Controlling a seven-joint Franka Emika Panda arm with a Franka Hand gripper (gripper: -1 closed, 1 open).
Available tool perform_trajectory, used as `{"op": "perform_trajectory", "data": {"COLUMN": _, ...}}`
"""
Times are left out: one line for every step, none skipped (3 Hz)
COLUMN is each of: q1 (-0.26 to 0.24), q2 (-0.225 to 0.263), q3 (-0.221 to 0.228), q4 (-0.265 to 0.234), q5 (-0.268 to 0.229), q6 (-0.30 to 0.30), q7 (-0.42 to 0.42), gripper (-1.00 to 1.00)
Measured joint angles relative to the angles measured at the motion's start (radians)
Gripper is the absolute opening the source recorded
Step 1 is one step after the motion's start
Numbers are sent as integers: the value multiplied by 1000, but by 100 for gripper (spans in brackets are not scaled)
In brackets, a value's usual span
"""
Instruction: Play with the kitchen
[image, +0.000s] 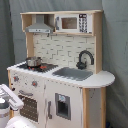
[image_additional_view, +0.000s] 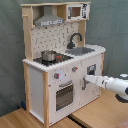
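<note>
Grey-green curtain backdrop behind everything in both exterior views; pale wooden floor underfoot in the second exterior view.

Item 1: the kitchen, white panels with pale-wood posts, standing upright on the floor directly before the curtain, filling most of both exterior views.
- Upper shelf: grey hood at one end, microwave beside it with dark window and button strip.
- Back wall: white, tile-patterned.
- Counter level: black hob carrying 1 small metal pot; grey sink beside the hob; black curved tap behind the sink.
- Front: 2 knobs with red markings under the hob; oven door with dark slatted window and grey handle, closed; cupboard door with small dark panel beside the oven.

Item 2: white robot arm, entering from the second exterior view's right, stretched level toward the kitchen front. Gripper out in front of the kitchen, well clear of the cupboard door; no contact; fingers released or clenched: cannot tell. Same arm seen as white and grey segments at the first exterior view's lower left.
</note>
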Motion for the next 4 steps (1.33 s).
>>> {"op": "perform_trajectory", "data": {"q1": -48, "q2": -1, "q3": -2, "q4": 0, "q5": 1, "q6": 70, "q7": 70, "gripper": 100}}
{"op": "perform_trajectory", "data": {"q1": -102, "q2": -2, "q3": -4, "q4": -2, "q5": 1, "q6": 132, "q7": 137, "gripper": 100}}
{"op": "perform_trajectory", "data": {"q1": -163, "q2": -2, "q3": -4, "q4": -1, "q5": 1, "q6": 196, "q7": 195, "gripper": 100}}
{"op": "perform_trajectory", "data": {"q1": -225, "q2": -2, "q3": -2, "q4": 5, "q5": 1, "q6": 260, "q7": 245, "gripper": 100}}
